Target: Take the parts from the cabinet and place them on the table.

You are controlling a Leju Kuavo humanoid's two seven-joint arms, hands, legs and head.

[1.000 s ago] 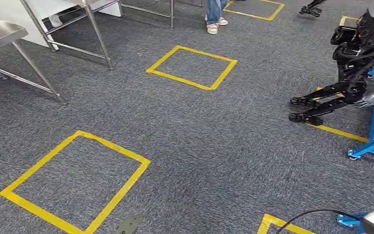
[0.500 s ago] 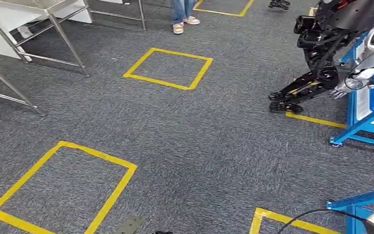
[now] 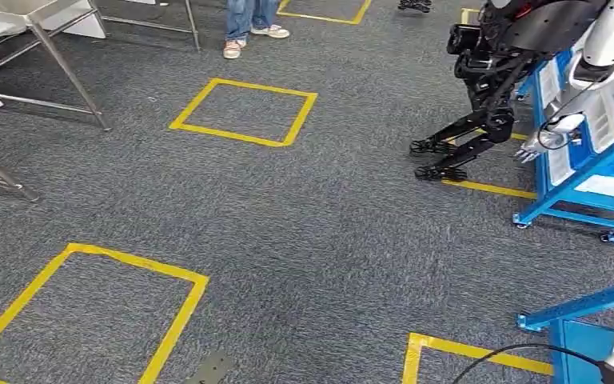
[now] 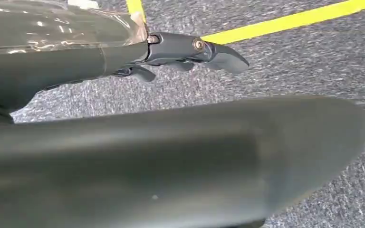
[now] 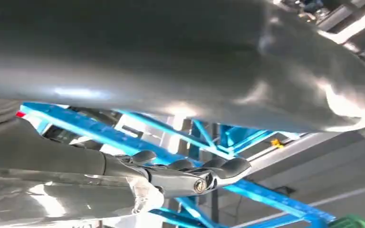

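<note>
No legible text, label, brand, number or sign on any surface.

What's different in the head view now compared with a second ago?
The whole head view has slid left, so the camera turned right; the things on the floor did not move. The yellow tape square, the steel table legs and the person's feet all sit further left in frame, and more of the blue frame with the black robot shows. Both hands hold nothing.
</note>
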